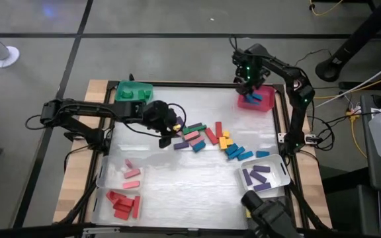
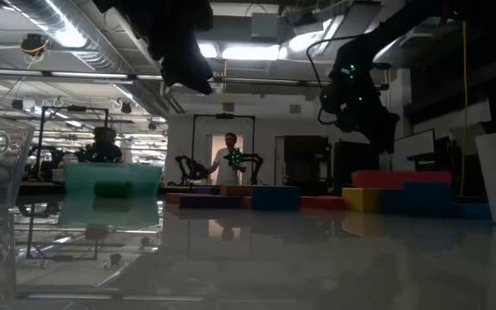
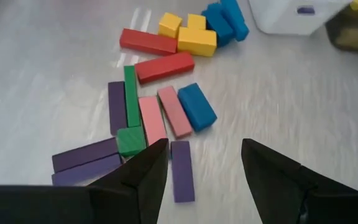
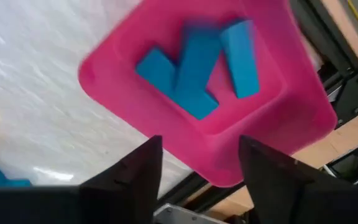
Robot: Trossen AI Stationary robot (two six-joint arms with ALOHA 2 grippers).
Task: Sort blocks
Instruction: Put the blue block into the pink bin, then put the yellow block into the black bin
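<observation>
A pile of blocks (image 1: 200,135) in red, pink, green, purple, yellow and blue lies flat in the middle of the table. My left gripper (image 1: 170,132) hangs open over the pile's left end, slanting down. In the left wrist view its fingers stand above and on either side of a purple block (image 3: 182,171), next to pink blocks (image 3: 163,115) and a green one (image 3: 129,140). My right gripper (image 1: 249,84) is open above the pink bin (image 1: 247,104) at the far right, pointing down with nothing between its fingers. Three blue blocks (image 4: 197,68) lie in that bin (image 4: 272,134).
A green bin (image 1: 134,90) stands at the far left. Near left, a clear bin (image 1: 104,173) holds pink blocks and red blocks (image 1: 124,205). A pale bin (image 1: 280,173) at the near right holds purple blocks. A person (image 2: 229,159) stands far behind the table.
</observation>
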